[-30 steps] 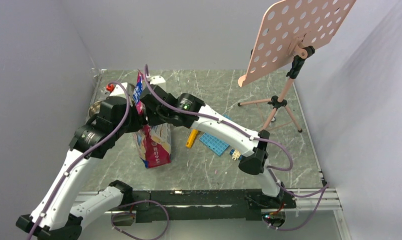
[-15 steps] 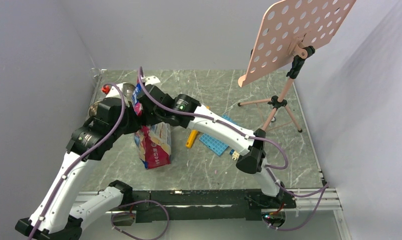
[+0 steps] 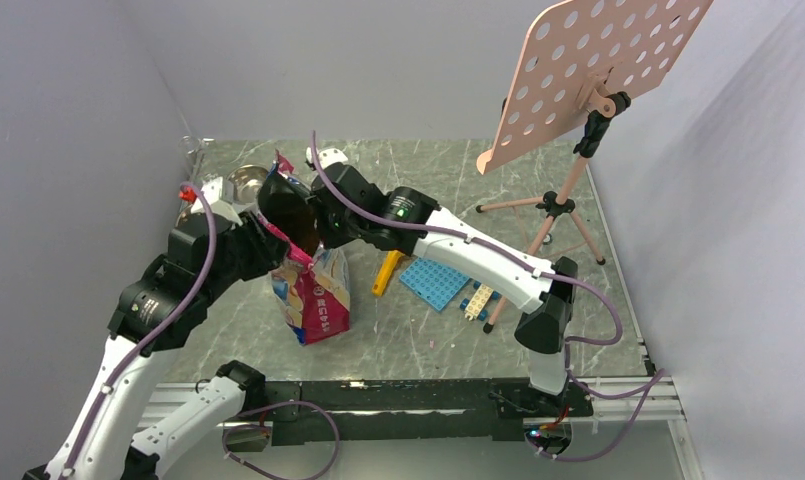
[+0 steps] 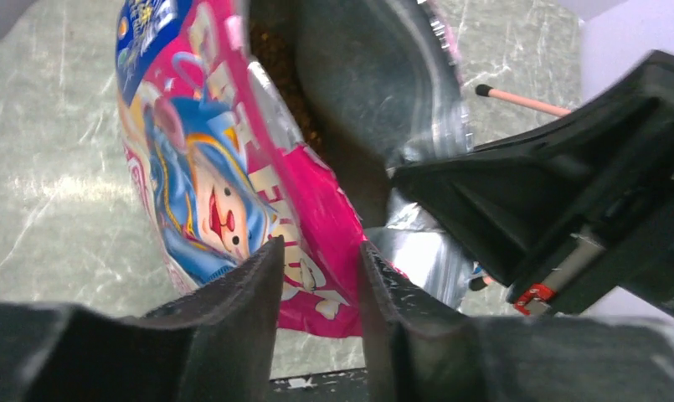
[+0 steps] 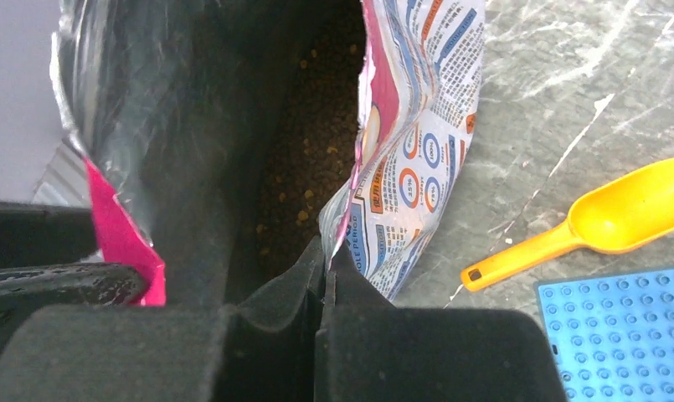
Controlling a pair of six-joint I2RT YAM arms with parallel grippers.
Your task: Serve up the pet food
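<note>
The glossy pink cartoon-printed pouch (image 3: 318,295) stands upright on the marble table between both arms, its mouth spread wide. The pet food (image 5: 312,155), dark-brown kibble, shows inside the foil-lined mouth, and also as kibble (image 4: 270,50) in the left wrist view. My right gripper (image 5: 323,255) is shut on the pouch's (image 5: 425,126) printed rim edge. My left gripper (image 4: 321,280) is open, its fingers apart just in front of the pouch's (image 4: 208,184) pink side, with the pink rim showing in the gap. From above, the left gripper (image 3: 268,248) sits at the pouch's left and the right gripper (image 3: 311,232) at its top right.
An orange-yellow scoop (image 3: 385,275) lies right of the pouch, the same scoop (image 5: 618,216) showing in the right wrist view beside a blue studded plate (image 3: 433,285). A steel bowl (image 3: 246,180) sits at the back left. A pink perforated music stand (image 3: 578,90) rises at the back right.
My left gripper has opened. The right arm has shifted right, now pinching the rim, and the pouch mouth has spread wide open.
</note>
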